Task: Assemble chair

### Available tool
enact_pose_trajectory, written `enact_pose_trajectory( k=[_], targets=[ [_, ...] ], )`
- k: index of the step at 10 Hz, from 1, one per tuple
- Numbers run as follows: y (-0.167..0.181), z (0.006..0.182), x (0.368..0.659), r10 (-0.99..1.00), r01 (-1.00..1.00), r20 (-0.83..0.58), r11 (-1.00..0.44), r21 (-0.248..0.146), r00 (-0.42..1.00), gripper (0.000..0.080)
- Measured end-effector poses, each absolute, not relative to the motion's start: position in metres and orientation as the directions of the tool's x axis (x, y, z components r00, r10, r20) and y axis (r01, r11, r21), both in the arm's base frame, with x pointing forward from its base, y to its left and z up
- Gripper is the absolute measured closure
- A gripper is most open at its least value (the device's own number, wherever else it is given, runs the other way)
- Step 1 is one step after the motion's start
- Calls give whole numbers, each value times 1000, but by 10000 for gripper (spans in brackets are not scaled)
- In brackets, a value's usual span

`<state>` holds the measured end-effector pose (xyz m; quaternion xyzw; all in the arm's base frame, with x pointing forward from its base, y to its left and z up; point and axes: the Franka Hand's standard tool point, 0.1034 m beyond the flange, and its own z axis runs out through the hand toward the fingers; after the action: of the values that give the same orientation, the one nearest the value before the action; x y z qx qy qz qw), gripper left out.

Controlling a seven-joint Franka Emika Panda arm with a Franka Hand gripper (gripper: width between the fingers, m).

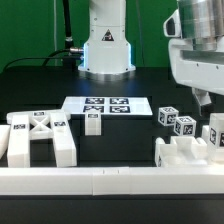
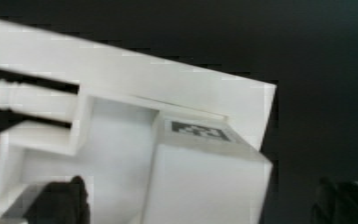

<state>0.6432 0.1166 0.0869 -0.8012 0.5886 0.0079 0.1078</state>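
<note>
I read my tool (image 2: 202, 200) spread wide | chunky white tagged plastic chair part (image 2: 158, 150) sits below it on black desk (image 1: 150, 88), exterior view's right | white X-ribbed panel (image 1: 38, 138) lies left

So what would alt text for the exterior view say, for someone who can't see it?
Loose white chair parts with black-and-white tags lie on a black table, an X-ribbed panel at the exterior view's left. The gripper hangs over the parts at its right; the marker board lies mid-table.
</note>
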Motion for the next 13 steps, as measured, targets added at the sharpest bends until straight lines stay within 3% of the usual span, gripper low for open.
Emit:
enact_pose_trajectory(
  k=[4,8,13],
  targets=[
    [116,86,643,-814,-810,-80,-554,-192,575,151],
    [120,82,641,-509,-501,35,-855,-132,860,151],
    [125,84,644,-109,-104,79,-993,-59,991,151]
  ],
)
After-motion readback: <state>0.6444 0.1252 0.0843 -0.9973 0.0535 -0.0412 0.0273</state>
